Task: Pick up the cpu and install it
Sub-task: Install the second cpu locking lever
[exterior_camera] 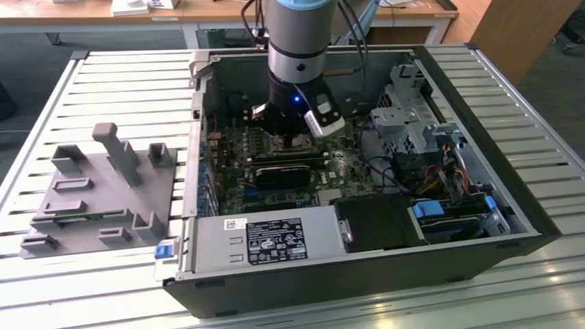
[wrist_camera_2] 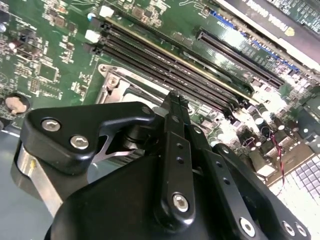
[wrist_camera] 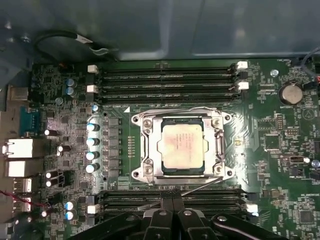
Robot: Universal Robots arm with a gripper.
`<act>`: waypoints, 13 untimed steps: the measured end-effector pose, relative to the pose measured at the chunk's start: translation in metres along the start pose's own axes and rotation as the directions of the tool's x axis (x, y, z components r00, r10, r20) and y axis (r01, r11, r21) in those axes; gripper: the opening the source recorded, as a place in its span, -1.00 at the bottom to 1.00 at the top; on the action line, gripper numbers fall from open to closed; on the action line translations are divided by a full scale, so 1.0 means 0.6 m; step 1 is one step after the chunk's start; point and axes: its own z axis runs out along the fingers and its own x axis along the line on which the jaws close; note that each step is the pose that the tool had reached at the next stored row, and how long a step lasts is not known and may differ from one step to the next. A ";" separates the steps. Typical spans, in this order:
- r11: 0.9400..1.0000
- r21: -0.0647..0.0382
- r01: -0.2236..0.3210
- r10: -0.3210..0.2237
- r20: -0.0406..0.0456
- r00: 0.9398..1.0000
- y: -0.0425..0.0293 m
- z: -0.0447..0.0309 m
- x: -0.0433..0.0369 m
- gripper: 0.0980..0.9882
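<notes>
The cpu [wrist_camera: 182, 145], a small square chip with a pale metal top, lies flat inside the silver socket frame [wrist_camera: 145, 150] on the green motherboard [wrist_camera: 280, 150] in the first wrist view. My gripper [wrist_camera: 172, 201] hangs just off one side of the socket, over a bank of memory slots, with its black fingers [wrist_camera: 163, 212] pressed together and nothing between them. In the second wrist view the gripper [wrist_camera_2: 175, 97] tapers to a closed tip above a corner of the socket frame [wrist_camera_2: 112, 85]. In the exterior view the gripper [exterior_camera: 294, 140] reaches down into the open computer case [exterior_camera: 475, 103].
Black memory slots [wrist_camera: 170, 80] flank the socket on two sides. A black expansion card [exterior_camera: 288, 171], the power supply [exterior_camera: 265, 240], a drive cage [exterior_camera: 407, 110] and loose cables [exterior_camera: 448, 171] crowd the case. A grey fixture tray [exterior_camera: 101, 199] sits on the slatted table at the exterior view's left.
</notes>
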 end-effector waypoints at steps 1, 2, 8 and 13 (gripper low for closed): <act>1.000 0.000 0.000 0.000 -0.001 1.000 0.000 0.003 0.000 -0.98; 1.000 0.000 0.000 0.000 -0.001 1.000 -0.001 0.006 0.000 -0.98; 1.000 0.000 0.000 0.000 -0.003 1.000 -0.003 0.023 0.000 -0.98; 1.000 -0.021 0.000 0.000 -0.005 1.000 -0.007 0.026 0.000 -0.98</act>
